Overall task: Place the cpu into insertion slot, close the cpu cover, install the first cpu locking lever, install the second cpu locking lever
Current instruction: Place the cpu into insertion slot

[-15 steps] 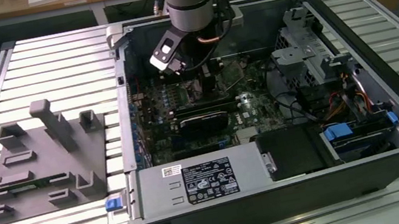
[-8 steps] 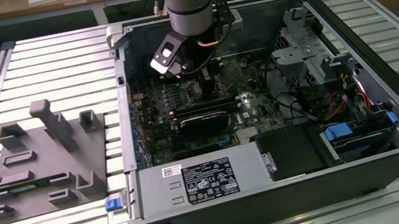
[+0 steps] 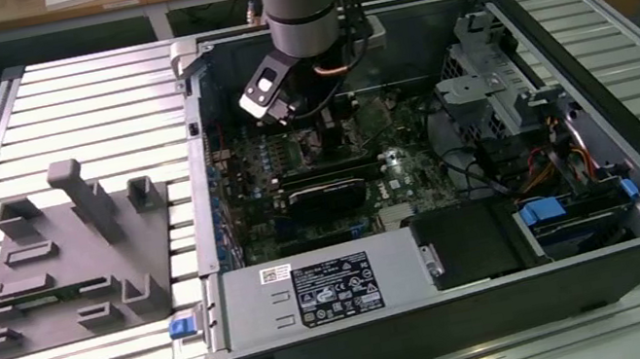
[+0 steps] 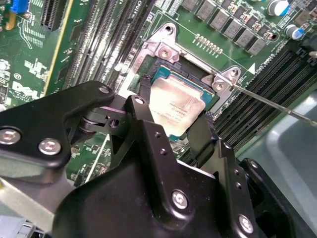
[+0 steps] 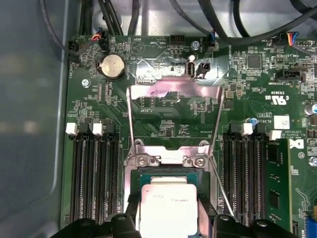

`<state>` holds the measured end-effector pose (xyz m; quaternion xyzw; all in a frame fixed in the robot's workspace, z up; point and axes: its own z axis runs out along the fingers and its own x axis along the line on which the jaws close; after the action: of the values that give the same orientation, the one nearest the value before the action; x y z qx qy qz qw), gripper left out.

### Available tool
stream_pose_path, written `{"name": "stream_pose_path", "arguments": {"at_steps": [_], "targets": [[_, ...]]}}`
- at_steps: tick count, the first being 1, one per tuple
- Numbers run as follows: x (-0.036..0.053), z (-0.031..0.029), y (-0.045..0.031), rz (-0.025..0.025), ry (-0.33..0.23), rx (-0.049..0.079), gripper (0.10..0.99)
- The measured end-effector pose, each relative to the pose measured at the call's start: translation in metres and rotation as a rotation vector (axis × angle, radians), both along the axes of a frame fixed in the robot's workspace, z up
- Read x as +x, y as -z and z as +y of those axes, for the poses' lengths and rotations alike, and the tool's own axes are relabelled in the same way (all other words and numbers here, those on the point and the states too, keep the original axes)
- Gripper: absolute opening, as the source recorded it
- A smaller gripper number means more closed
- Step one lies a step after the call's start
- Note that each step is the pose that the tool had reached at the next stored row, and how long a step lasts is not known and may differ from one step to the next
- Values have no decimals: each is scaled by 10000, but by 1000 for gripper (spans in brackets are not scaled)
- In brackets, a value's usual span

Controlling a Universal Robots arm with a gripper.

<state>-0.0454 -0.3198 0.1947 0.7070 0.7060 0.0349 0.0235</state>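
Jaws are wide apart, one on each side of the cpu (image 4: 178, 106). As far as we can judge they hold it by two opposite edges: the black fingers (image 4: 143, 116) lie against the chip's sides w/ no gap that we can see. We think the grip is at the edges so that the metal top and the underside are not touched and the chip lies flat.

The gripper (image 4: 174, 124) hangs low inside the computer case (image 3: 453, 334), directly over the insertion slot (image 5: 143, 159), so the cpu is w/in the slot's silvery rim. Whether it is fully seated or just above the contacts, we cannot tell. In the second wrist view it looks a bit tilted, but this is maybe the camera angle only.

The cpu cover (image 5: 173, 91) stands swung up, away from the socket, and the motherboard (image 5: 247, 89) shows through its window; this leaves the way free from above. A thin locking lever (image 4: 267, 101) sticks out sideways from the socket corner, unhooked, prob. for the same reason. Memory slots (image 5: 94, 178) run on both sides, near the fingers but apart from them. Of the task, the 1st step is in hand; cover and levers are not yet done.
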Motion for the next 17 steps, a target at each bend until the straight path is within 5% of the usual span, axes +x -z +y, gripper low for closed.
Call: {"name": "stream_pose_path", "arguments": {"at_steps": [17], "targets": [[-2,12,15,0,-1,-2,541]]}}
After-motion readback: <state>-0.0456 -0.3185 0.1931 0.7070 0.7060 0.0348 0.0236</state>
